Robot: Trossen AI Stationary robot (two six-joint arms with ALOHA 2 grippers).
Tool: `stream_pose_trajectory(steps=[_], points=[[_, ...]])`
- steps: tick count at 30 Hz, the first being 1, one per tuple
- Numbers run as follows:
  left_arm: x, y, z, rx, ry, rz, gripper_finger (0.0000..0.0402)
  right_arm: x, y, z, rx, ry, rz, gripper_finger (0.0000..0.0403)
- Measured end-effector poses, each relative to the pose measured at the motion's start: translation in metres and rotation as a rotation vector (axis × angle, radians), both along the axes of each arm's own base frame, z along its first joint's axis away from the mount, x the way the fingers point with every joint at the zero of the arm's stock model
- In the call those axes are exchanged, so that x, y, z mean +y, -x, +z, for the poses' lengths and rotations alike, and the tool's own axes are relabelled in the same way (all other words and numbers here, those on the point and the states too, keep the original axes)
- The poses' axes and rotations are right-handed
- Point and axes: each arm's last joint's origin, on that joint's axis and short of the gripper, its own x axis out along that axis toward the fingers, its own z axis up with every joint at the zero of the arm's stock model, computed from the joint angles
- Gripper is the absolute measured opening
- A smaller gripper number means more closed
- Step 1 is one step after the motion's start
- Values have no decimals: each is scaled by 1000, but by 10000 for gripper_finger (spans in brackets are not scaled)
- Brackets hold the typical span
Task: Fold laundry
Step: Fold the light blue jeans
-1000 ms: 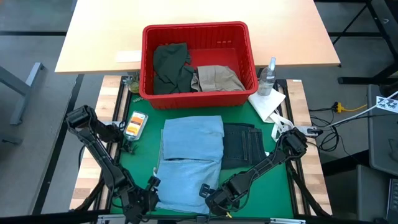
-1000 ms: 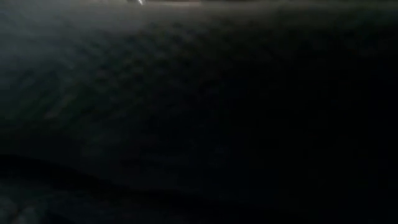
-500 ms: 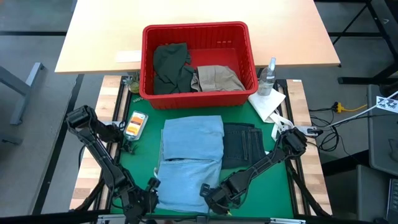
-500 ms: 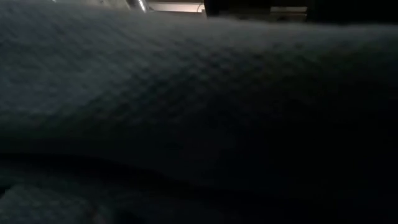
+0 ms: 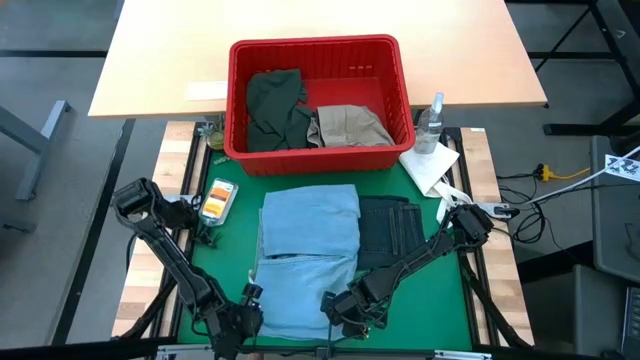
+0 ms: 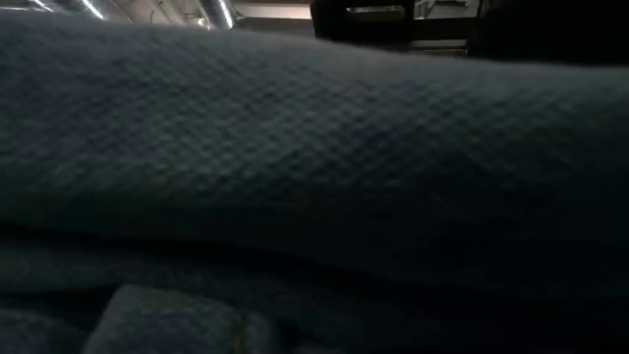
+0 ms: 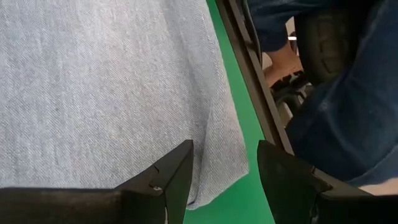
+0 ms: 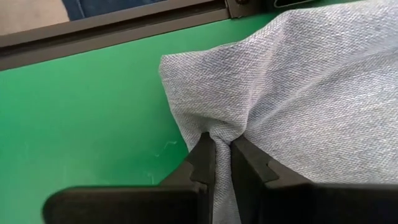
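The right tool (image 8: pixel 222 163) is clamped on a pinch of the light denim (image 5: pixel 308 255) at its near edge. The left tool (image 7: pixel 224 180) stands apart over the denim's near left corner, gripping nothing. Dark jeans (image 5: pixel 391 233) lie touching the denim's right side. Beyond the denim, the basket (image 5: pixel 400 90) holds the olive piece (image 5: pixel 274 108) and khaki piece (image 5: pixel 348 125).
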Motion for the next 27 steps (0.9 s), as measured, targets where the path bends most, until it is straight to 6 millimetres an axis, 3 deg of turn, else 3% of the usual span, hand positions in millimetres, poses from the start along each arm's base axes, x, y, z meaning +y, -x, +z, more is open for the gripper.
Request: stream_pose_trajectory(steps=[10, 23, 27], points=[[-10, -7, -32, 32, -42, -114, 172, -1, 1, -1, 11, 7, 10, 37], [-12, -10, -56, 23, -144, -83, 171, -1, 2, -1, 19, 7, 11, 37], [-11, -9, -57, 17, -169, -73, 141, -1, 2, -1, 19, 6, 10, 37]])
